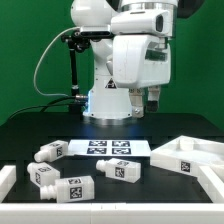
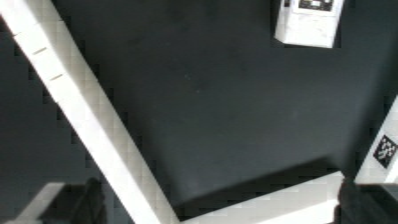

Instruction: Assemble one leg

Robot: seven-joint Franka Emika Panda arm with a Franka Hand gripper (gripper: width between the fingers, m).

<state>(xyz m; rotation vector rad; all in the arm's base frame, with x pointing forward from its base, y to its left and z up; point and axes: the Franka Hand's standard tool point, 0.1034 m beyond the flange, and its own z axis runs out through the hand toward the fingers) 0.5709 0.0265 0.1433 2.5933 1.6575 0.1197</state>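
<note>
Several white legs with black-and-white tags lie on the black table in the exterior view: one (image 1: 48, 151) at the left, one (image 1: 42, 174) in front of it, one (image 1: 75, 187) nearest the front and one (image 1: 125, 170) in the middle. My gripper (image 1: 140, 99) hangs high above the table, well clear of all of them. It is open and empty. In the wrist view my gripper (image 2: 214, 206) shows only dark fingertips (image 2: 63, 205) at the frame's edge. A leg (image 2: 308, 20) lies far from them, and another tagged part (image 2: 384, 150) is cut off at the edge.
The marker board (image 1: 110, 148) lies flat behind the legs. A wide white panel with raised rims (image 1: 190, 156) sits at the exterior view's right. A white rim (image 1: 8, 180) borders the front left. A long white bar (image 2: 80, 110) crosses the wrist view.
</note>
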